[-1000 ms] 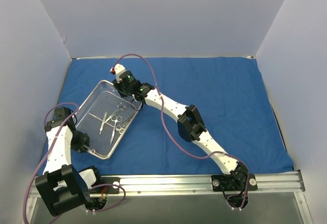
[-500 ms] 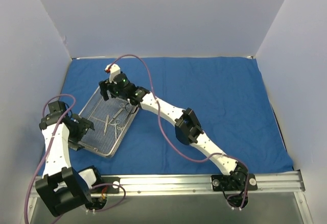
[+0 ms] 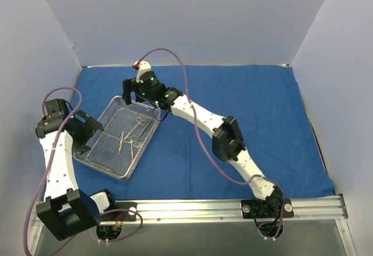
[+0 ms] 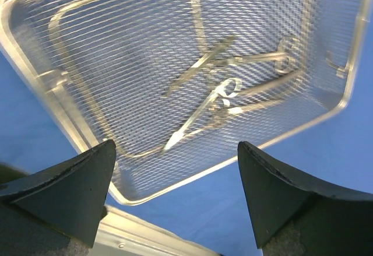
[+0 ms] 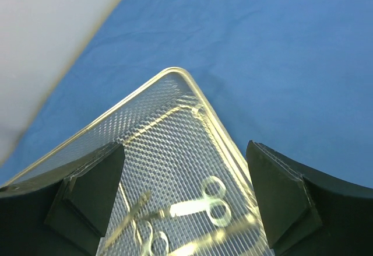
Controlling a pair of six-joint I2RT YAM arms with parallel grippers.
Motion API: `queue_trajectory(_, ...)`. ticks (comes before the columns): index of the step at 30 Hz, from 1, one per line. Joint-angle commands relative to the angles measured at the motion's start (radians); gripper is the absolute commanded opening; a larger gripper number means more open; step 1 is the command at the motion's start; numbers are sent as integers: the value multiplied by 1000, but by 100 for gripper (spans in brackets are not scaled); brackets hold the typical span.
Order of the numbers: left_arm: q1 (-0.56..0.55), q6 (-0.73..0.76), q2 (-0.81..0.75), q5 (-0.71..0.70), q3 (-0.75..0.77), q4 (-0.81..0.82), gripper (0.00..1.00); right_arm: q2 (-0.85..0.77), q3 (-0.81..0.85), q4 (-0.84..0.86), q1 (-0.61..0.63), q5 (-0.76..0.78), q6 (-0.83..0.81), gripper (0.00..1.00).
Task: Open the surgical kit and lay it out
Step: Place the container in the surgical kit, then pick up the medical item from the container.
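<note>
Spread wide over the worktop (image 3: 204,241): a royal-blue cloth wrap (image 3: 250,122), opened out and lying almost flat, reaching close to the white walls (image 3: 186,17) on three sides. Set diagonally on the cloth, left of centre: a rectangular silver wire-mesh tray (image 3: 102,148). Lying loose on the mesh toward the tray's far right side: a small overlapping cluster of thin steel instruments (image 3: 132,133), among them scissors (image 5: 211,202) with ring handles; exact count hard to tell.

Poised over the tray's left long side: the left end effector (image 3: 87,138), fingers (image 4: 64,192) spread wide apart and gripping nothing. Framed between those two dark pads in the left wrist view: the mesh floor, a near rim and the crossed instruments, all somewhat blurred.

Stretched across from the right base to the tray's far corner: the right end effector (image 3: 133,93), likewise spread apart and empty. Centred between its fingers (image 5: 280,197) in the right wrist view: the rounded corner of the tray, with blue cloth beyond and pale wall at upper left. Well clear above the rim: both end effectors.

Looping above the right arm near its wrist: a purple cable (image 3: 163,50).
</note>
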Motion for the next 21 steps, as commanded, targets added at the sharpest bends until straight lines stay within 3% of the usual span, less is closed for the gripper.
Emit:
queue_trajectory(1, -37, 24, 75, 110, 58, 107, 94, -242, -71, -71, -61, 22, 60, 89)
queue_trajectory(6, -188, 119, 195, 0, 195, 90, 98, -471, -289, -284, -173, 18, 29, 88)
queue_trajectory(11, -273, 233, 292, -68, 299, 11, 68, -712, -536, -406, -245, 56, -11, 87)
queue_trajectory(17, -392, 174, 379, -67, 206, -42, 64, -982, -790, -481, -287, 140, 6, 88)
queue_trajectory(21, -497, 92, 395, -16, 100, 67, 60, -1098, -894, -469, -311, 157, 41, 88)
